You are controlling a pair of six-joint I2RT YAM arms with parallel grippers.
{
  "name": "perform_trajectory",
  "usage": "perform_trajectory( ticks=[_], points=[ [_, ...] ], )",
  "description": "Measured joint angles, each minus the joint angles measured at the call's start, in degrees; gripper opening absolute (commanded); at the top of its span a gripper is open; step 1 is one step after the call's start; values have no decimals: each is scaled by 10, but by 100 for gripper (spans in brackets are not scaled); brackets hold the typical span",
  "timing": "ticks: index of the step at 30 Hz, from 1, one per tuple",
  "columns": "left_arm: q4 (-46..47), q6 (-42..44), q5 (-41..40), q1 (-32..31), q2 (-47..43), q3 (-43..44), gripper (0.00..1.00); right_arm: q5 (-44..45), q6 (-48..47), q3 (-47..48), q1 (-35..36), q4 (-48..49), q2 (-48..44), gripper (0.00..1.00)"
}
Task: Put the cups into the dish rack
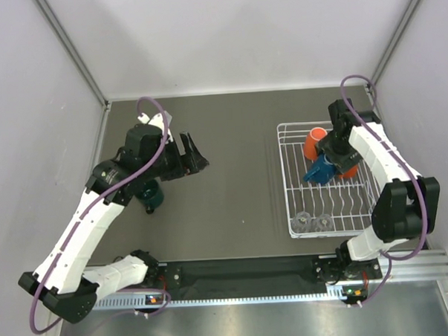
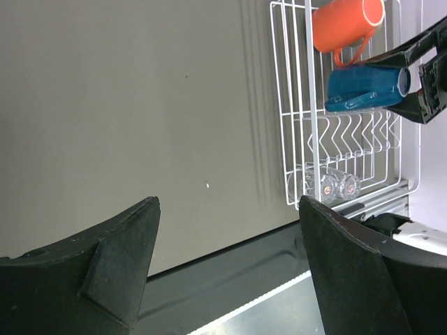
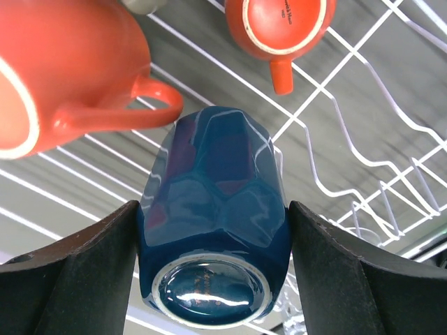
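A: Closest thing in the right wrist view is the blue mug (image 3: 209, 167), base toward the camera, wedged in my right pincer (image 3: 211, 209). Both fingers press its sides, so it's gripped.

B: Where is it relative to the dish rack (image 1: 314, 197)?

A: Over the rack's far half, upside down. I can't tell if it touches the wires.

B: Other cups?

A: In the rack's far-left part there's the large orange mug (image 3: 63, 70), on its side, handle just beside the blue mug. Also in the rack, right half, is the tiny orange cup (image 3: 283, 24), base toward the wrist camera and mostly hidden under my arm from above. In the rack's near-left corner sit the two clear glasses (image 1: 313, 222), side by side.

B: Left arm?

A: My left pincer (image 2: 227, 209) is wide open and holds nothing. It hangs above the surface (image 1: 232, 182), well left of the rack, fingers pointing toward it. Further left of the rack, the dark green cup (image 1: 151, 195) is on the surface, partly under my left arm.
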Motion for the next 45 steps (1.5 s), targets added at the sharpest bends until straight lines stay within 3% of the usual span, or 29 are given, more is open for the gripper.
perform_trajectory(
  ticks=[8, 15, 20, 21, 24, 30, 40, 43, 45],
  points=[
    [-7, 19, 0, 3, 0, 7, 86, 19, 9, -17, -1, 14, 20, 1],
    [-19, 24, 0, 7, 0, 12, 85, 26, 7, -19, -1, 26, 45, 17],
    [-20, 24, 2, 7, 0, 14, 85, 25, -1, -19, -1, 30, 49, 38],
    [-21, 24, 2, 7, 0, 14, 85, 25, -3, -19, -1, 31, 49, 53],
    [-23, 24, 6, 7, 0, 14, 85, 22, -14, -19, -1, 33, 49, 75],
    [-25, 17, 11, 7, 0, 14, 84, 8, -44, -19, -1, 43, 44, 99],
    [-44, -30, -38, 8, 27, 15, 83, -10, -145, 6, -2, 33, -15, 100],
    [-84, -49, -83, 16, 46, 19, 62, -25, -186, 11, -2, 27, -49, 100],
    [-110, -48, -104, 28, 62, 23, 56, -54, -219, 13, -2, 26, -73, 100]
  ],
)
